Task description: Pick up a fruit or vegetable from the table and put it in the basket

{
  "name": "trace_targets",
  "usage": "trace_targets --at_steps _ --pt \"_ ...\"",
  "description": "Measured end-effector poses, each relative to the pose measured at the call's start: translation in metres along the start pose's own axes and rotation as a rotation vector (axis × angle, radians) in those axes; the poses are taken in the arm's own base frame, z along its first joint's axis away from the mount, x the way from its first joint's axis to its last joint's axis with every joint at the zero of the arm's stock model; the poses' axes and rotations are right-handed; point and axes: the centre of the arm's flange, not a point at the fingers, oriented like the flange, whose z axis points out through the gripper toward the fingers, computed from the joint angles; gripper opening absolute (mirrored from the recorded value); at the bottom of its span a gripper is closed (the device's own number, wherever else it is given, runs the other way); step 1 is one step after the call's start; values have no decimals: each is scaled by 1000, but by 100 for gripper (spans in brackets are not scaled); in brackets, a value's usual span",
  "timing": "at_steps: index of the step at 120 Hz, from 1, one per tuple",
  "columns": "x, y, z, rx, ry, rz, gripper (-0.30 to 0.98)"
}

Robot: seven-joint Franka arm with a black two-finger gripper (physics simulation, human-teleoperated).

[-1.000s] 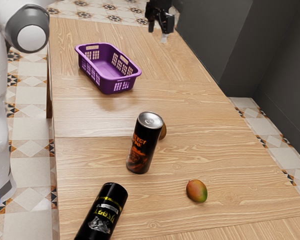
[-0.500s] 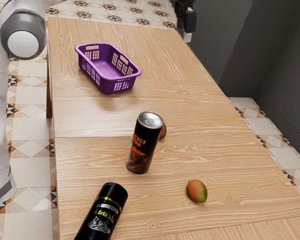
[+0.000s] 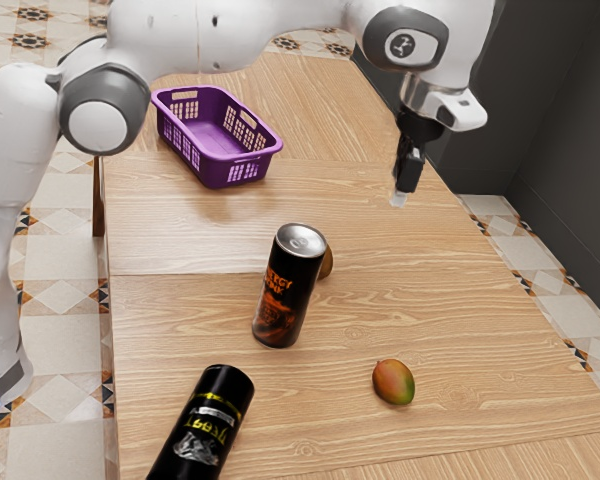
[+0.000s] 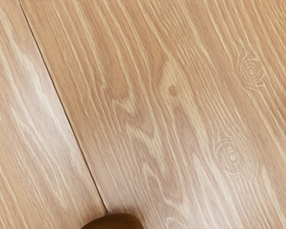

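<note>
**Arm swings in over the table, basket yet to be filled**

Nearest, a black can (image 3: 202, 430) lies on its side; its lettering has shifted slightly since half a second ago, as if it were rolling. Beyond it, on bare wood, the mango (image 3: 393, 382) rests where it was, well clear of its neighbours. Next stands the energy drink can (image 3: 285, 295), upright, with a brownish fruit (image 3: 327, 263) partly hidden behind it. Either fruit would suit the task, and both are out on the table (image 3: 180, 330).

Farther back comes the main change: the gripper (image 3: 398, 199) has moved from the table's far corner to hang above the wood, the arm (image 3: 190, 40) now stretched across the scene. Whether it is released or clenched cannot be told. A brown curved shape (image 4: 114, 222) at the wrist view's edge is probably the half-hidden fruit, so the approach seems just begun; descending there would risk knocking the upright can. Farthest, the purple basket (image 3: 267, 152) is unmoved, awaiting its fruit.
</note>
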Motion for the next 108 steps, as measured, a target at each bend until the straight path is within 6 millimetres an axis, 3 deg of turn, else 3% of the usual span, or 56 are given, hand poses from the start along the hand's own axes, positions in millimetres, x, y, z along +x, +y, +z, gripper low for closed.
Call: trace_targets --at_steps 19,39,66,108 --pt "28 46 24 -16 -8 123 67" --pt "36 63 36 -16 -16 182 67" --pt "51 127 74 -39 -74 312 67" --pt "60 179 118 -111 -112 243 67"
